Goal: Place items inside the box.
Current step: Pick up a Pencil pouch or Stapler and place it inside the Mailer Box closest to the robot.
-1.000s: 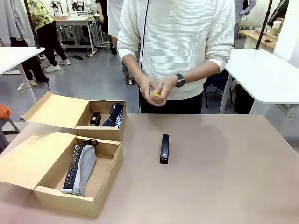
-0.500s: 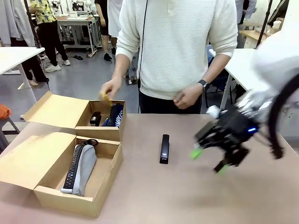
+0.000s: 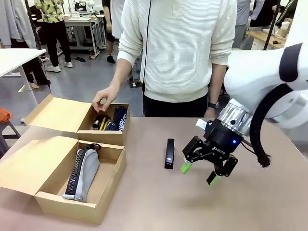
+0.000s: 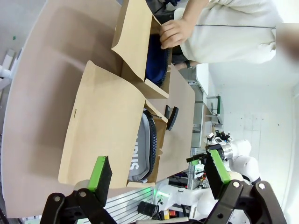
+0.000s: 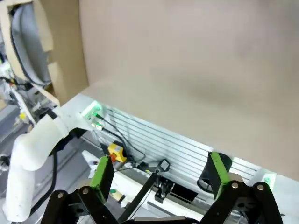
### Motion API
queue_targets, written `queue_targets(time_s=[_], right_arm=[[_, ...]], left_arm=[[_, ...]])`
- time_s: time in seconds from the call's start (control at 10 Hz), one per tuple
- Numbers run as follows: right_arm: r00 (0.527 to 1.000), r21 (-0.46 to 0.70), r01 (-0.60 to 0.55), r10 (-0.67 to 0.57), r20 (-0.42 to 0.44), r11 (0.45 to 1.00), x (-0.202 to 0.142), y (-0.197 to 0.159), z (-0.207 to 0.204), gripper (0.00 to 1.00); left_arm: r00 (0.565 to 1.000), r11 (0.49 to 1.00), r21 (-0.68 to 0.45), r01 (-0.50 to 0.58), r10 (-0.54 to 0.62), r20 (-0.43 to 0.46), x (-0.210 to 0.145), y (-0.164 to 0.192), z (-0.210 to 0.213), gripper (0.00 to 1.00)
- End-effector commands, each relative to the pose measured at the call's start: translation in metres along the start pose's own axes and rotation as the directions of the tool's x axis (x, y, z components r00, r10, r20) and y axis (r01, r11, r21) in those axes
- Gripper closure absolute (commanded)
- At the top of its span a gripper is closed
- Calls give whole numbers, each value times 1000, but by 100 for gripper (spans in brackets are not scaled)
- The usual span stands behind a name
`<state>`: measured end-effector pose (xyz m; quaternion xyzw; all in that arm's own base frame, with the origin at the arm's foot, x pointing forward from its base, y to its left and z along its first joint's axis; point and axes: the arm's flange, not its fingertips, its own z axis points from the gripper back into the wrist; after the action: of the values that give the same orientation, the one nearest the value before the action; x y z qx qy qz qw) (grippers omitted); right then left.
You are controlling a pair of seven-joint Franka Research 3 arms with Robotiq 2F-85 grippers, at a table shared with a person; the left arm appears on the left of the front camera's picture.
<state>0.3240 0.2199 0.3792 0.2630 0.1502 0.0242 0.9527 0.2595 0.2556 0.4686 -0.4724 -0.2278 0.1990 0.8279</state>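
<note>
The pencil case is seen lying in the near box. In the far box a pouch, a knife and a boxed stapler are packed, with the person's hand held over its rim. A loose stapler is left out on the table, apart from both boxes. The right gripper is held low just beside it, jaws spread wide and empty. The left gripper is likewise released, nothing held, well back from the boxes. The task is judged mostly done: the loose stapler is yet to be grasped and boxed.
</note>
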Motion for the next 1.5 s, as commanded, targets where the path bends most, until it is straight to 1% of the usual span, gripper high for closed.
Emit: queue_targets(time_s=[0.0,0.1,0.2,0.3,0.5,0.6,0.7,0.9,1.0,1.2,1.4], right_arm=[[989,-148,85,-65,136,985,1,29,-24,0],[982,-201,104,-69,176,974,20,56,-32,0],[985,-241,110,-74,153,964,41,73,-35,0],[976,-249,167,-125,176,954,61,85,-40,0],[938,-257,267,-190,288,929,96,103,-51,0],[924,-253,299,-213,318,920,114,107,-52,0],[921,-266,307,-215,323,914,128,110,-57,0],[886,-286,388,-269,377,876,147,109,-63,0],[888,-284,390,-278,365,876,154,105,-65,0],[885,-312,404,-281,372,860,167,99,-74,0],[882,-323,411,-283,376,852,172,94,-75,0]], left_arm=[[1000,1000,-14,15,-15,1,-1,0,1,0],[1000,1000,-14,15,-15,1,-1,0,1,0],[1000,1000,-14,15,-15,1,-1,0,1,0],[1000,1000,-14,15,-15,1,-1,0,1,0],[1000,1000,-14,15,-15,1,-1,0,1,0],[1000,1000,-14,15,-15,1,-1,0,1,0],[1000,1000,-14,15,-15,1,-1,0,1,0],[1000,1000,-14,15,-15,1,-1,0,1,0],[1000,1000,-14,15,-15,1,-1,0,1,0],[1000,1000,-14,15,-15,1,-1,0,1,0],[1000,1000,-14,15,-15,1,-1,0,1,0]])
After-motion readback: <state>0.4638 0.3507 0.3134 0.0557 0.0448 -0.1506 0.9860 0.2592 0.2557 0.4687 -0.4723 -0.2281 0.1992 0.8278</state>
